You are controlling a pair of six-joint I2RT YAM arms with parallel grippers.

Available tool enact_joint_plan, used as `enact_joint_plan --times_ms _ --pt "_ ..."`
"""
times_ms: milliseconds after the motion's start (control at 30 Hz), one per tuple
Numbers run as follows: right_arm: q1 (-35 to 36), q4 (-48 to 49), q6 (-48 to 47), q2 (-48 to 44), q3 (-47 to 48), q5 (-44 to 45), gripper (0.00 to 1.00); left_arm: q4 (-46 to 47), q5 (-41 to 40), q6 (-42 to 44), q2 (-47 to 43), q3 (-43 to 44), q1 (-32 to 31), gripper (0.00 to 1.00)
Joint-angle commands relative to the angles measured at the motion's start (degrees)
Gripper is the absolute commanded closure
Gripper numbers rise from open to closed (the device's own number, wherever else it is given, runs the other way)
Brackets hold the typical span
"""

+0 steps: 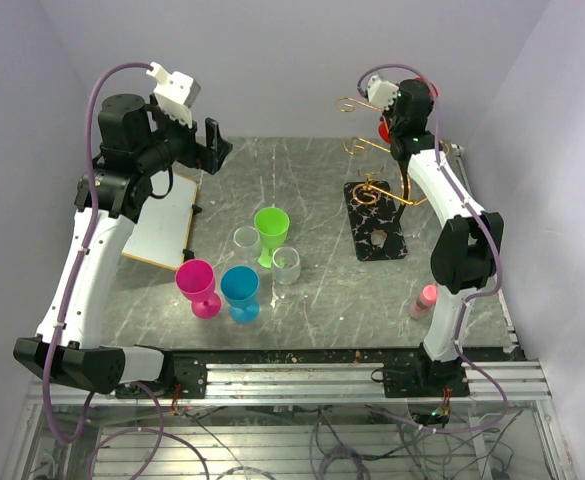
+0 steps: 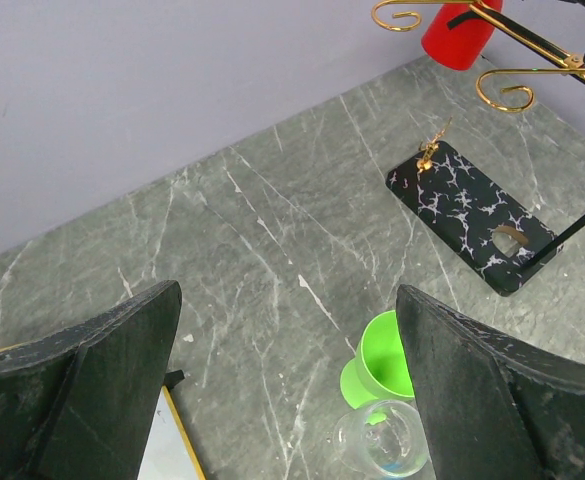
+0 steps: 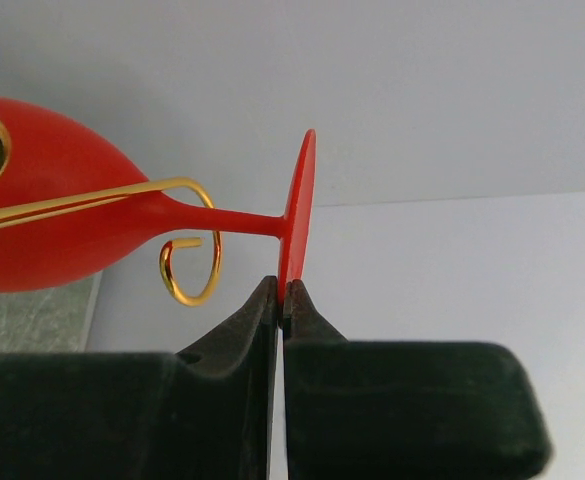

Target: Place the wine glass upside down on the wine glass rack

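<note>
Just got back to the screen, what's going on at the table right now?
The right hand is shut on the edge of the red wine glass foot. It holds the glass up at a curled gold arm of the wine glass rack, with the stem against the wire. I cannot tell whether the glass hangs by itself. The left hand is open and empty, raised over the table. The pink glass, blue glass, green glass and two clear glasses stand mid-table.

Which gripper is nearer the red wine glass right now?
Right. The right gripper pinches the foot of the red plastic wine glass at the gold wire rack; the left gripper hangs open far across the table.
</note>
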Motion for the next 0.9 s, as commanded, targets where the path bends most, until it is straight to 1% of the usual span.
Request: enact_joint_plan --times_ms 0,267,567,867 --pt "-0.9 -0.9 1.9 2.9 2.9 0.9 1.0 2.1 1.7 -0.4 -0.2 -0.1 0.4 0.01" --pt "-2.6 -1.6 1.8 2.0 2.3 1.8 1.0 2.1 1.7 -0.3 -0.7 -0.3 0.4 0.01" --pt "-4.5 -3.8 3.2 -2.0 0.0 0.6 1.0 2.1 1.9 -0.2 -1.1 -0.6 0.4 0.01" --pt "-4.5 -6.9 5.4 -4.2 -1.6 -1.8 0.99 2.2 1.8 0.0 -1.2 -0.8 0.4 0.01"
